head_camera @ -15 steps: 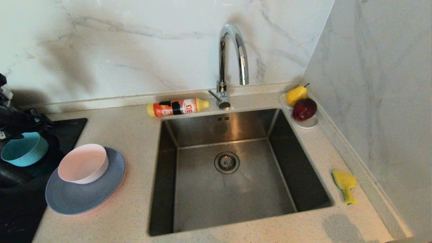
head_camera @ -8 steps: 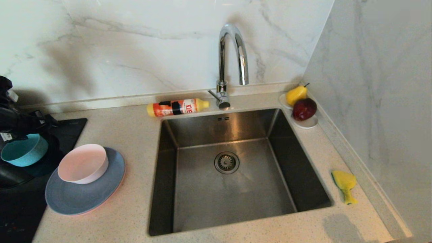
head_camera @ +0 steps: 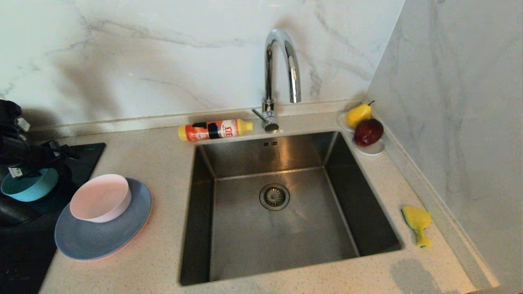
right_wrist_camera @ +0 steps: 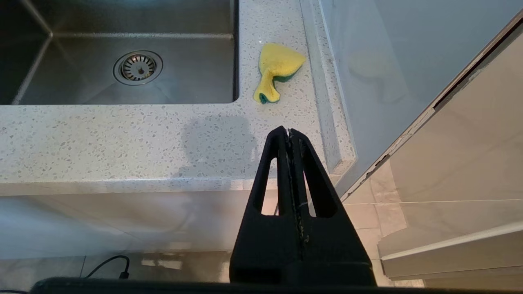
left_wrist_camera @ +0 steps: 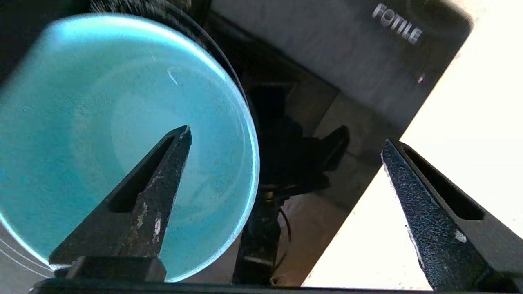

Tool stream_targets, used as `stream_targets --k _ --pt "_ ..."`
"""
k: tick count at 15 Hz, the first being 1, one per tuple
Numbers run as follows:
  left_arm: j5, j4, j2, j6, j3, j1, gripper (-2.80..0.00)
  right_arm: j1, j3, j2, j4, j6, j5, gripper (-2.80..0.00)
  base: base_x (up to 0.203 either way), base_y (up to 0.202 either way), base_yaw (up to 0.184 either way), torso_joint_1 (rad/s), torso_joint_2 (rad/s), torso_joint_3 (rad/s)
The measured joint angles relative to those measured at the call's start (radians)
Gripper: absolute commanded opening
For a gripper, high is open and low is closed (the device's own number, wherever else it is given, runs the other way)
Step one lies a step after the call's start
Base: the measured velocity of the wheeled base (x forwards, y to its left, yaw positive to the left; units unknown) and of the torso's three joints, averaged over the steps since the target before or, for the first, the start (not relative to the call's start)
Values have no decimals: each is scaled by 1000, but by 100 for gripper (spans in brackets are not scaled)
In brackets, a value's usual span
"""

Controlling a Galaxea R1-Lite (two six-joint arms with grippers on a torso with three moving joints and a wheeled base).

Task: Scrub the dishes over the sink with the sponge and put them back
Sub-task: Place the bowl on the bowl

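Leftmost, over the black cooktop (head_camera: 88,153): left gripper (left_wrist_camera: 286,143), jaws spread wide and grasping nothing, one finger (left_wrist_camera: 163,171) above the inside of the matte teal bowl (head_camera: 28,185), the other outside its rim. Just beside that, on the speckled beige surface (head_camera: 163,245): pale pink bowl (head_camera: 100,198) sitting upright on the grey-blue plate (head_camera: 102,241), a thin pink edge of the pink plate (head_camera: 141,232) peeking out underneath. Further along, against the back wall: orange-and-white dish-soap bottle (head_camera: 214,130) lying on its side. Next, the large square brushed steel sink (head_camera: 229,245), round drain strainer (head_camera: 274,196) in the middle, tall chrome gooseneck faucet (head_camera: 280,73) behind. At the back right corner: small white fruit dish (head_camera: 374,150) carrying a yellow pear (head_camera: 358,115) and a dark red apple (head_camera: 368,131). Right of the sink, flat on the surface near the wall: crumpled yellow sponge with green scouring side (head_camera: 417,223). Lastly, below the front edge of the surface, well apart from the sponge: right gripper (right_wrist_camera: 289,132), jaws clenched together on nothing, parked.
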Motion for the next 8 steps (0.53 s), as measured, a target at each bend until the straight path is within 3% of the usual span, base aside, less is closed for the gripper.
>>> stream_targets --k 5,6,8 --pt "0 -7 -3 -13 60 0 0 0 0 0 0 0 0 -280 0 0 0 0 0 0" --pt "0 -11 -4 -13 71 0 -280 0 0 0 0 1 0 -280 0 0 0 0 0 0" --pt "2 -7 -6 -17 77 0 -280 0 0 0 0 1 0 -280 0 0 0 0 0 0"
